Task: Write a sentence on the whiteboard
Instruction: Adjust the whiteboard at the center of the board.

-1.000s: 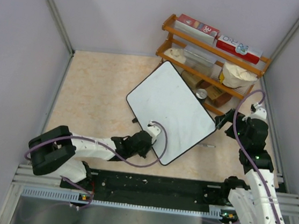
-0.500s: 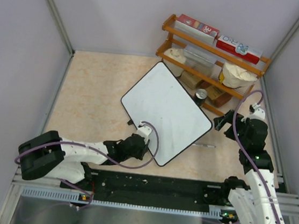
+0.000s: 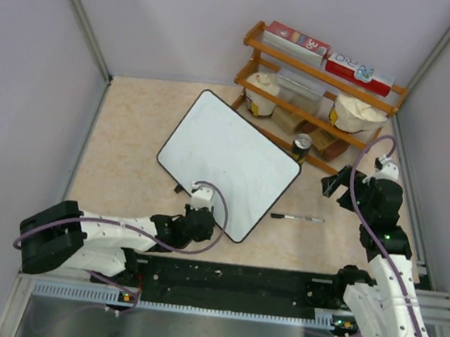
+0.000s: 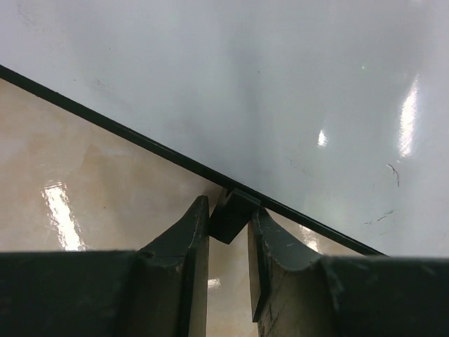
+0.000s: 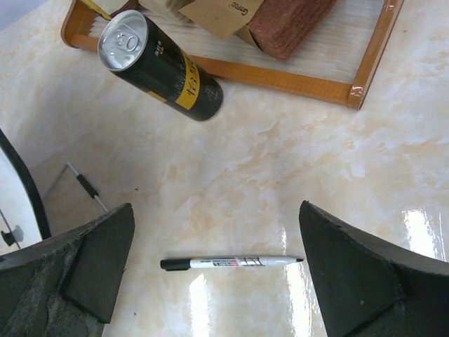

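Note:
The whiteboard (image 3: pixel 229 165) lies flat and skewed on the table, white with a thin black rim. No sentence shows on it, only faint scuffs. My left gripper (image 3: pixel 201 215) is at its near edge, shut on a small black foot (image 4: pixel 231 214) of the whiteboard (image 4: pixel 245 91). A black-capped marker (image 3: pixel 296 218) lies on the table to the right of the board. My right gripper (image 3: pixel 333 183) hangs open above the table, and the marker (image 5: pixel 231 262) lies between its wide-spread fingers in the right wrist view.
A wooden shelf (image 3: pixel 315 89) with boxes and bowls stands at the back right. A black and yellow can (image 3: pixel 301 146) stands in front of it. A thin rod (image 5: pixel 88 186) lies by the board's rim (image 5: pixel 24 182). Walls close both sides.
The left gripper has dragged the whiteboard left, turning it. The marker and the can now lie uncovered. The right arm has not moved.

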You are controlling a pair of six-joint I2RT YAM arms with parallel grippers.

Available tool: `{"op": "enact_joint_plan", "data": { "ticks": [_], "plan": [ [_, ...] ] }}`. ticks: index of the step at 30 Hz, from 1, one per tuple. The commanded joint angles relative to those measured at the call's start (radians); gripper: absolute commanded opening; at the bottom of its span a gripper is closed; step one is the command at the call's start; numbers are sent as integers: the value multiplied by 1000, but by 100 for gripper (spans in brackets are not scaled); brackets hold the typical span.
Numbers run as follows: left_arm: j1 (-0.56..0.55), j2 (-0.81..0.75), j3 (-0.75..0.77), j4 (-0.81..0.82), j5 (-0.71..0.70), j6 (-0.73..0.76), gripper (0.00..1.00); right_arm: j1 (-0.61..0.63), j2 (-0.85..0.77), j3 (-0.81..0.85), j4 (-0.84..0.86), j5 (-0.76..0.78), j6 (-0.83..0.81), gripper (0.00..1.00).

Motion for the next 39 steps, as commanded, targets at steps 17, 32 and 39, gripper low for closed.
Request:
{"op": "enact_joint_plan", "data": {
  "ticks": [17,32,39],
  "plan": [
    [-52,572,441,-300,-200,-308,0,-11,-26,20,6,-34,-15,99],
    [-51,684,625,-246,-151,-98,6,-11,-21,19,7,-69,-7,99],
    [-57,681,627,-245,-128,-88,27,-11,-31,11,6,-110,3,99]
  ]
}}
